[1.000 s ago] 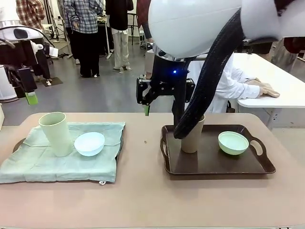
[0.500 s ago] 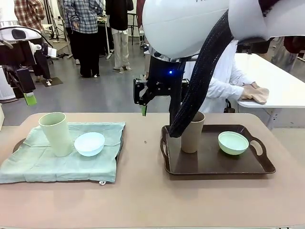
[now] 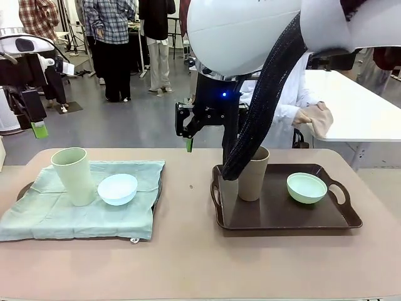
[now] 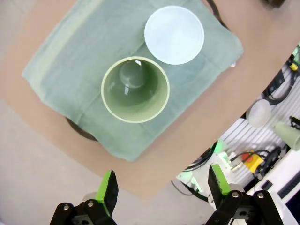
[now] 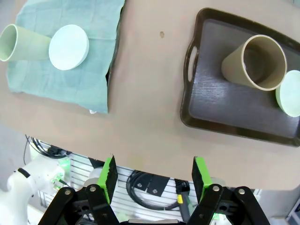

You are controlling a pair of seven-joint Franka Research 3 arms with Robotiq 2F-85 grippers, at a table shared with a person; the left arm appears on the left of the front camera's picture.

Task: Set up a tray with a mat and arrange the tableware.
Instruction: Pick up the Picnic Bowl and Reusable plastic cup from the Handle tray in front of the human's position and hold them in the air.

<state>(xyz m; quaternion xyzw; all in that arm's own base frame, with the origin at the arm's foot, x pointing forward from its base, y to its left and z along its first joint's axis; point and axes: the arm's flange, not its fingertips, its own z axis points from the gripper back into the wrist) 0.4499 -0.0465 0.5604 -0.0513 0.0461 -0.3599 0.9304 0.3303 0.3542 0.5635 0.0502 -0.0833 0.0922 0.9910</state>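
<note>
Tabletop (image 3: 188, 263), two trays (image 3: 22, 189) (image 3: 276, 213), two cups (image 3: 74, 175) (image 3: 254, 179), two bowls (image 3: 117, 188) (image 3: 307, 187) (one mat (image 3: 62, 213)), both jaws spread.

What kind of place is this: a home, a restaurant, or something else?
Most likely a robotics lab or test hall, not a home. A white robot arm hangs over the table, cables lie past its edge, and people stand behind on a bare grey floor.

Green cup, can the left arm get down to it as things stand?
Probably yes. The left gripper hangs open above the green cup with nothing between them. The blue bowl sits close beside it, so a finger could brush that.
</note>
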